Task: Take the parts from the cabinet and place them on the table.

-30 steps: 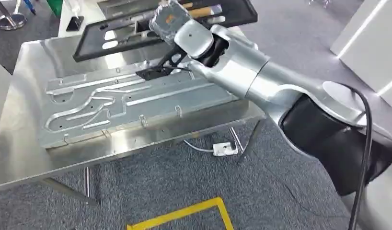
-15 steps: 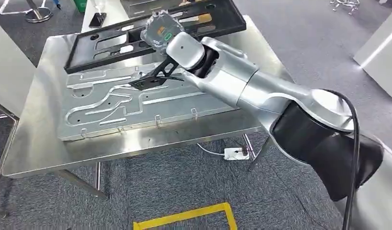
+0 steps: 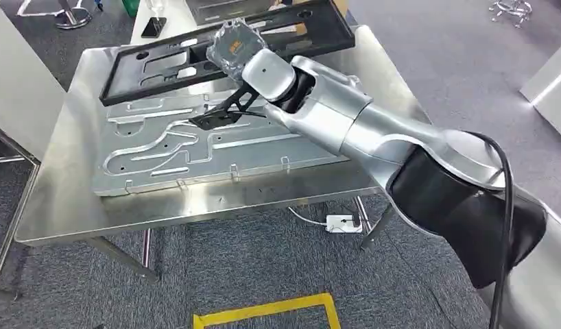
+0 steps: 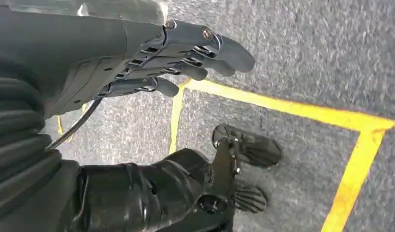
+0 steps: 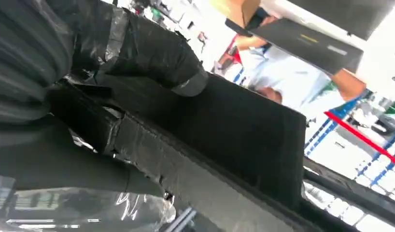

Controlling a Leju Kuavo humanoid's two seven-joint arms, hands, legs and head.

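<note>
A long black frame part [image 3: 161, 65] with cut-outs lies tilted over the far side of the steel table [image 3: 58, 205]. My right hand [image 3: 231, 45], wrapped in clear film, grips its near edge. The right wrist view has the thumb [image 5: 152, 53] and the fingers clamped on the black panel [image 5: 234, 130]. A large silver plate [image 3: 195, 147] with milled grooves lies flat on the table in front of the frame. My left hand [image 4: 152, 58] hangs over the grey carpet with its fingers straight, holding nothing.
A white cabinet side [image 3: 17, 75] stands left of the table. A white power strip [image 3: 343, 223] and its cable lie on the floor under the table's front edge, with yellow floor tape [image 3: 264, 312] nearer me. A person [image 5: 282, 72] stands beyond the panel.
The whole picture has shifted, so the camera has moved. My right hand keeps its grip on the black frame over the table's far side.
</note>
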